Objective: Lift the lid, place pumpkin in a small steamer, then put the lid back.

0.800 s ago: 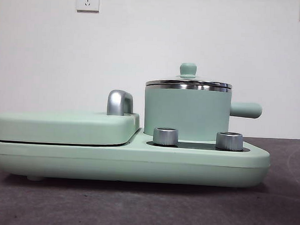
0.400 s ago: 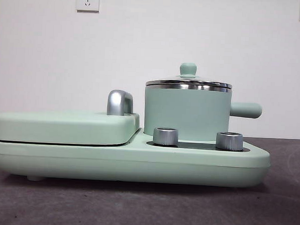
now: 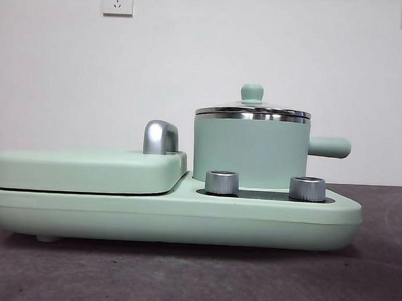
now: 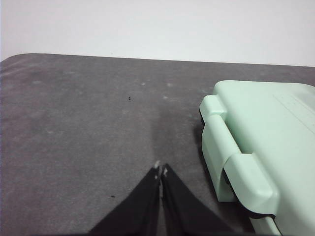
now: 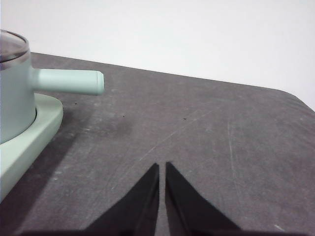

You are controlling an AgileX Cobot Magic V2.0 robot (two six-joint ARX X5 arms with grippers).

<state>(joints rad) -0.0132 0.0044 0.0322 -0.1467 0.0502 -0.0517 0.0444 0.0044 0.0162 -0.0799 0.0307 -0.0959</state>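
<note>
The small steamer is a mint-green pot with a side handle, standing on the right half of a mint-green cooker base. The lid, clear glass with a steel rim and a mint-green knob, sits closed on it. The pumpkin is out of view. My left gripper is shut with nothing in it, low over the dark table beside the cooker's griddle end. My right gripper is shut and holds nothing, over the table on the side of the small steamer where its handle points.
A flat mint-green griddle cover with a chrome handle lies on the cooker's left half. Two chrome dials stand in front of the pot. The griddle's hinge end shows in the left wrist view. A dark grey table lies around.
</note>
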